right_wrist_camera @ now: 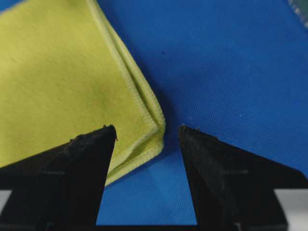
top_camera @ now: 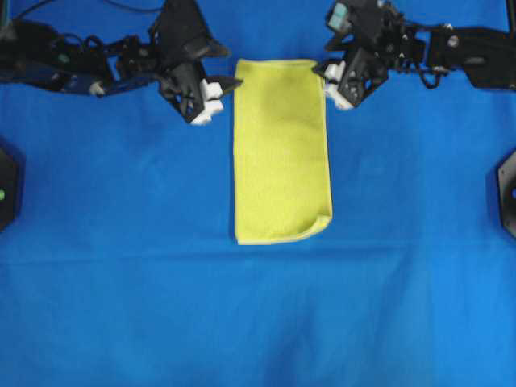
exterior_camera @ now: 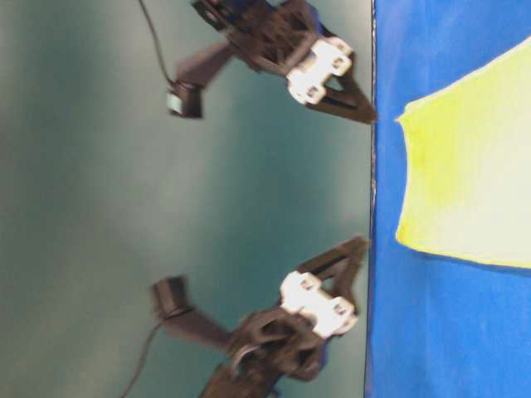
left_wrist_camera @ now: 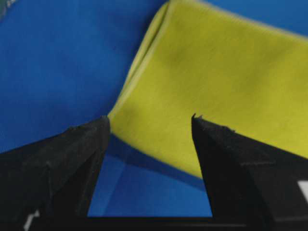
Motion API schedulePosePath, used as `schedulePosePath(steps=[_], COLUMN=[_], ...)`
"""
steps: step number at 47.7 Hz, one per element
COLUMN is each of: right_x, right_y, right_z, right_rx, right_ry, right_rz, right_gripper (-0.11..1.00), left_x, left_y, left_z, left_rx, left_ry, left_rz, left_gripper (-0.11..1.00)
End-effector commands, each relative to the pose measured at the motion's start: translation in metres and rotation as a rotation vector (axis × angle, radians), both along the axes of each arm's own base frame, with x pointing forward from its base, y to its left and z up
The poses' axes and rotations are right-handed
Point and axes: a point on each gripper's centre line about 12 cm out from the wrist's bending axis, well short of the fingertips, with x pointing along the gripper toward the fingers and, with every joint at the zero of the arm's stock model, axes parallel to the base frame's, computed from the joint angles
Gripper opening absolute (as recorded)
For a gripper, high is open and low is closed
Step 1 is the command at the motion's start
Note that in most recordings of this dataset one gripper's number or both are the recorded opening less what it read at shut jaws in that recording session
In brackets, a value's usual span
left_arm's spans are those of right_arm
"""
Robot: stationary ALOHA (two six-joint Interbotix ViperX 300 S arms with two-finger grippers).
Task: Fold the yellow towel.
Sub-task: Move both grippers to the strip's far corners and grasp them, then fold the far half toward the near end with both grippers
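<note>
Both of my grippers are spread wide with nothing between the fingers. My left gripper (top_camera: 211, 98) hangs just off the far left corner of the yellow towel (top_camera: 280, 149), and my right gripper (top_camera: 334, 84) sits just off the far right corner. From overhead I can't tell whether either one touches the cloth; the fingertips get lost against the dark gripper bodies.

In the left wrist view the towel's corner shows right between my fingers (left_wrist_camera: 72, 159), but the picture is soft and the bottom of the frame is mostly black finger. The right wrist view is sharper: the stitched hem shows two layers stacked at the corner, so the towel is already doubled over. The far part of the towel is cut off in both wrist views.

The table-level view is turned sideways and blurry. It shows both grippers against the grey-green background beyond the blue tabletop (top_camera: 121, 282), with only a slice of towel at the edge of the frame.

The towel lies as a long strip at the middle of the tabletop, running from near the far edge toward the centre. Its near right corner is rounded and a bit lifted. The left, right and near sides of the tabletop are bare blue, except for dark mounts cut off at the left and right edges.
</note>
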Motion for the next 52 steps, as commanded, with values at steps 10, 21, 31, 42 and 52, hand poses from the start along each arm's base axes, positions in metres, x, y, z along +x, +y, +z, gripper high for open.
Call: schedulePosePath(steps=[10,21,31,42,52], right_x=[0.012,0.010,0.005,0.004,-0.001], right_y=[-0.014,-0.017,-0.013,-0.012,-0.020], right_z=[-0.019,-0.028,-0.030,-0.026,-0.005], right_rx=[0.014,0.026,0.039,0.043,0.012], right_ry=[-0.001,0.019,0.023,0.009,-0.036], right_rz=[-0.007,-0.016,-0.023,-0.032,-0.051], right_gripper=[0.59,0.50,0.04,0.04,0.04], left_x=[0.014,0.013,0.017,0.017,0.013], left_y=[0.024,0.033,0.032,0.033,0.042], left_z=[-0.020,-0.041,-0.043,-0.040,-0.016], left_rx=[0.002,-0.015,0.022,0.044,0.076], left_ry=[0.009,0.049,0.071,0.079,0.037], left_rz=[0.037,0.056,0.023,0.009,0.029], left_gripper=[0.66,0.56,0.06,0.01,0.01])
